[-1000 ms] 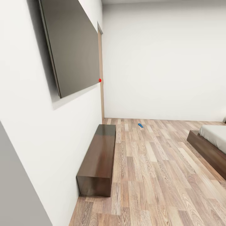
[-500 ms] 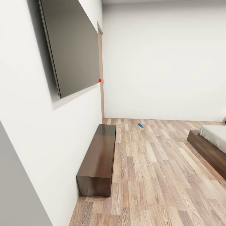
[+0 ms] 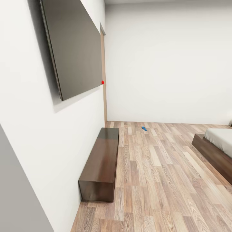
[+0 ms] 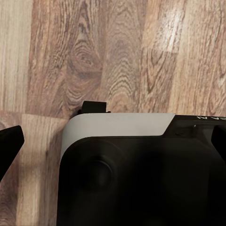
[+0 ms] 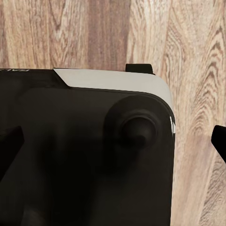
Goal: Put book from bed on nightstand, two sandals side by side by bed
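From the head view one small bright-blue sandal [image 3: 144,129] lies far across the wood-plank floor [image 3: 161,180], well apart from the low grey-mattressed bed [image 3: 219,141], so nothing looks done yet, while both wrist views show each hand's dark fingertips spread wide over bare planks, holding nothing.

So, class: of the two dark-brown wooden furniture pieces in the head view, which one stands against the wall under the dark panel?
The long low bench, flush against the left wall below the dark panel. The bed stands out at the right edge, topped with a grey mattress.
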Robot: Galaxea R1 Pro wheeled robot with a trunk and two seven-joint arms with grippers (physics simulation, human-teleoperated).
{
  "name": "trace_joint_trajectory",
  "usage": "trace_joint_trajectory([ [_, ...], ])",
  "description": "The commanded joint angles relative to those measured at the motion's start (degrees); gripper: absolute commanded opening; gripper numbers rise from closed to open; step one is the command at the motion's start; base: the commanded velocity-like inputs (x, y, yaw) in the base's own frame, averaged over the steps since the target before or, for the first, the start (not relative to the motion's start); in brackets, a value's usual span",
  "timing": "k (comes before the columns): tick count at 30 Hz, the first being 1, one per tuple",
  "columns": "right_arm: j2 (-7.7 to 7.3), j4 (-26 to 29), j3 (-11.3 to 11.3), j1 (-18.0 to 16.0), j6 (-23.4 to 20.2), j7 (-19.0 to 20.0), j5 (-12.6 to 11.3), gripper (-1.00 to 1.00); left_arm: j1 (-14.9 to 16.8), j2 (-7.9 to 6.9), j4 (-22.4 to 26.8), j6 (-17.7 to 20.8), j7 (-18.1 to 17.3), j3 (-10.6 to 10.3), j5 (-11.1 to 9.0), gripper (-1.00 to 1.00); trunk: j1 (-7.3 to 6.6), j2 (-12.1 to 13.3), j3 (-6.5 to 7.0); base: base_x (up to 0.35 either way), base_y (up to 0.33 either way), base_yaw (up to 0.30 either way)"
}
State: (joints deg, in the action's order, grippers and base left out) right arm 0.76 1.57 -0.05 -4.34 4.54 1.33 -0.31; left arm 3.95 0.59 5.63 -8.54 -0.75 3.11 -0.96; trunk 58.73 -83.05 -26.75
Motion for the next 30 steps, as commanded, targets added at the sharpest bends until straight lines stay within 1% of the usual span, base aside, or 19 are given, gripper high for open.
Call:
trace_joint_trajectory([
  [1,0.0,-0.06,-0.02,-0.04,0.2,0.14,-0.04,1.0,0.04,0.02,-0.05,-0.18,-0.08,0.29,-0.1,1.0,0.0,-0.03,-0.06,0.0,0.0,0.0],
  [30,0.0,-0.06,-0.02,-0.04,0.2,0.14,-0.04,1.0,0.04,0.02,-0.05,-0.18,-0.08,0.29,-0.1,1.0,0.0,-0.03,-0.05,0.0,0.0,0.0],
])
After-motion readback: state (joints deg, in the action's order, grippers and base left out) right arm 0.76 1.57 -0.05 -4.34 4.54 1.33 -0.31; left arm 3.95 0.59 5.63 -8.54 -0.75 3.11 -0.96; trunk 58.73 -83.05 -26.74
